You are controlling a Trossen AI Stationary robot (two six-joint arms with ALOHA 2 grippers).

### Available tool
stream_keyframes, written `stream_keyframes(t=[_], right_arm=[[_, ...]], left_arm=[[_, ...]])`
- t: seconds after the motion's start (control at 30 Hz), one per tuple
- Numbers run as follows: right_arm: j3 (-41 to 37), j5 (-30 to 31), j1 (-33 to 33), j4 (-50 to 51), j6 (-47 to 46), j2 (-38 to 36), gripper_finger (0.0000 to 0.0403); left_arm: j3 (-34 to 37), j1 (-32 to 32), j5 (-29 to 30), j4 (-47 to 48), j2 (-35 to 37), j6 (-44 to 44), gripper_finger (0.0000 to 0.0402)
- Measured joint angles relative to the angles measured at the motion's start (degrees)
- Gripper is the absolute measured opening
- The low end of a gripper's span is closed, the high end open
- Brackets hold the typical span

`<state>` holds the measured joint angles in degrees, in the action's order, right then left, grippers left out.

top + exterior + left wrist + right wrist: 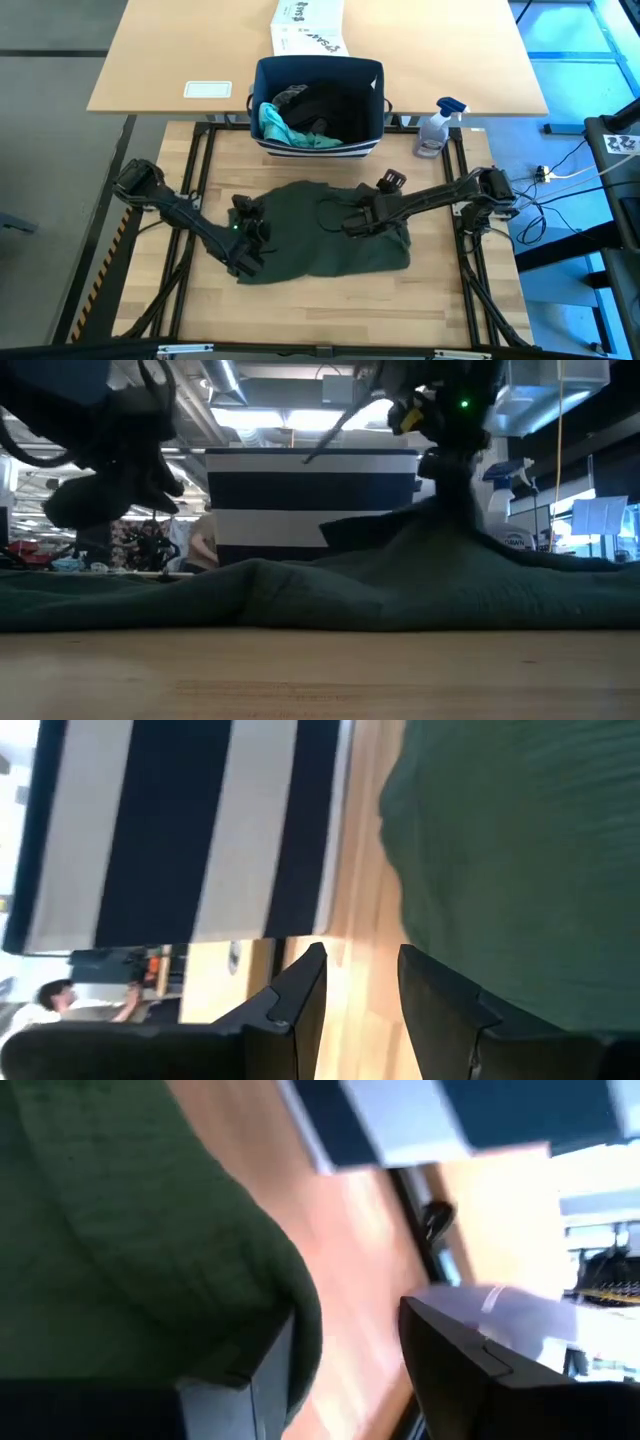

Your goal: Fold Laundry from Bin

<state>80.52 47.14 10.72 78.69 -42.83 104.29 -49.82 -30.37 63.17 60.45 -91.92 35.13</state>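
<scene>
The left hand [249, 233] hovers well above the near-left part of the olive-green garment [320, 235]; its fingers [300, 1005] stand parted, with bare wood showing in the gap and nothing pinched between them, and the cloth's edge lies just beside one finger. The right hand [355, 224] is held high over the same garment, right of its middle; its two fingers [455, 1365] are spread as well, the green fabric bunched up against one of them and the other standing clear over the wood. Around both hands the olive-green garment lies spread on the wooden surface [330, 300], somewhat rumpled, and in the low view it rises in a fold under the right arm. Beyond the hands, at the far edge of the surface, stands the navy-blue striped bin [372, 125], upright, holding a teal piece [280, 128] toward its left side and dark cloth [325, 108] beside that. A spray bottle [436, 128] stands just right of the bin, and behind the bin a white printed box [305, 28] lies on the lighter table [170, 50], with a white card [208, 89] off to its left.
</scene>
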Motion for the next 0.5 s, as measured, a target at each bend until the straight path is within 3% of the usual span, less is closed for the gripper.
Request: stream_keyframes(t=[0.1, 0.33, 0.4, 0.5], right_arm=[[-2.2, -0.7, -2.0, -0.9, -0.3, 0.0, 0.0177], [-7.5, -17.3, -7.0, -3.8, 1.0, 0.1, 0.0177], [-7.5, -18.2, -7.1, -3.4, 1.1, 0.1, 0.0177], [-7.5, -15.0, -7.0, -3.7, 1.1, 0.1, 0.0177]], left_arm=[[1.2, -1.2, -1.9, -1.6, 0.0, 1.2, 0.0120], [6.3, -2.8, -9.3, -9.5, 0.0, 2.1, 0.0120], [7.5, -3.0, -10.9, -12.6, 0.0, 2.1, 0.0120], [8.8, -3.3, -12.2, -16.1, 0.0, 1.8, 0.0120]])
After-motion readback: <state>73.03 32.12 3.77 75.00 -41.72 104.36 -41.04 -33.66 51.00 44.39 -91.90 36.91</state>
